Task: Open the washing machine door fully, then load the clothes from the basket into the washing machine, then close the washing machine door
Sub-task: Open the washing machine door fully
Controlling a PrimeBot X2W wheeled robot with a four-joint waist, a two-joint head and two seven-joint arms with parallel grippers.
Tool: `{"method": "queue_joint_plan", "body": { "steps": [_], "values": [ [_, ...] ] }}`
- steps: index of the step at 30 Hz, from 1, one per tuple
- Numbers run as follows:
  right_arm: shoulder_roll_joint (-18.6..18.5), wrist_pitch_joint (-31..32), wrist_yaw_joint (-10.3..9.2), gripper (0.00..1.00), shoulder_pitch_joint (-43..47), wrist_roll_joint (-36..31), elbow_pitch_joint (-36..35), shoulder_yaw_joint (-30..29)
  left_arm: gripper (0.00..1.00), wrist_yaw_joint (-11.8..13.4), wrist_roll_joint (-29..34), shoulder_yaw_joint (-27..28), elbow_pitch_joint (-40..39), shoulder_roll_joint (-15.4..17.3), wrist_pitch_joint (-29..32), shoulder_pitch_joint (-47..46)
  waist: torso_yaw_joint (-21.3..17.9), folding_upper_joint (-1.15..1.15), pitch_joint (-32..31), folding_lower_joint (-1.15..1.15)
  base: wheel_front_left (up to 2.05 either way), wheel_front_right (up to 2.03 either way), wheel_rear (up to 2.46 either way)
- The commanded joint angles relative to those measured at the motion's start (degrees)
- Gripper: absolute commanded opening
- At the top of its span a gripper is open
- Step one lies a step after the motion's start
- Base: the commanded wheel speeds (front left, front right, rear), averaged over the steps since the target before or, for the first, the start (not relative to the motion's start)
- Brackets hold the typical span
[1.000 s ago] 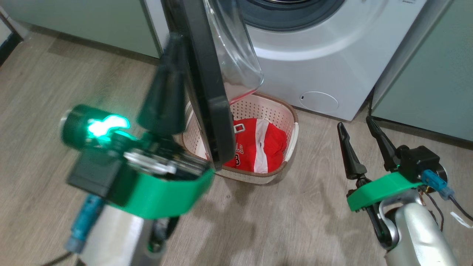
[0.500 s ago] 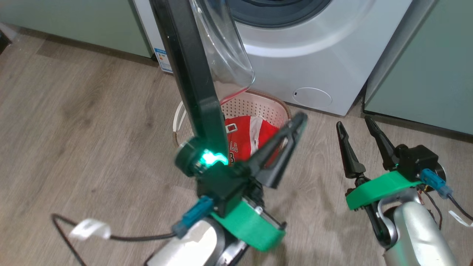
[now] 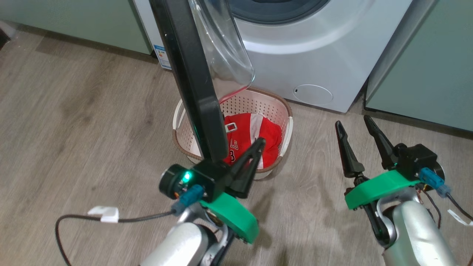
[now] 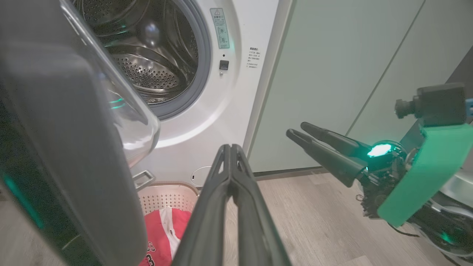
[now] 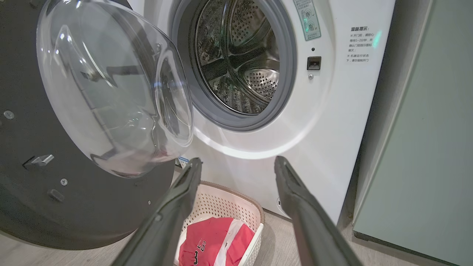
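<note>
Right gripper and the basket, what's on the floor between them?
Nothing. In the head view, the stretch from the open right gripper across to the basket is bare wood floor.

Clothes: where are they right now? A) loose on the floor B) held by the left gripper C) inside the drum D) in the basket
D: the red clothes lie bundled inside the basket in front of the washing machine.

On clothes (image 3: 266, 133): white "LS", digit maybe "3"; washing machine (image 5: 332, 122) panel print too small.
</note>
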Motion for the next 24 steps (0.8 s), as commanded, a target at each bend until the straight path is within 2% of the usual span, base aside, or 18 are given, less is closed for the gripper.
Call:
{"method": "queue_joint_plan", "body": {
  "steps": [1,24],
  "values": [
    [0.62,-0.46,0.0,1.0,-1.91,0.22,-1.43,1.46,0.0,0.57,-0.32,2.82,-1.22,0.47,-0.53,-1.55,-0.02,0.0,0.09,0.0,0.0,0.0,0.0],
    [0.7,0.0,0.0,1.0,-2.76,0.46,-0.87,1.13,0.0,2.86,-1.96,7.35,3.31,1.88,-3.47,-3.0,0.04,0.0,1.12,0.0,0.0,0.0,0.0]
  ]
}}
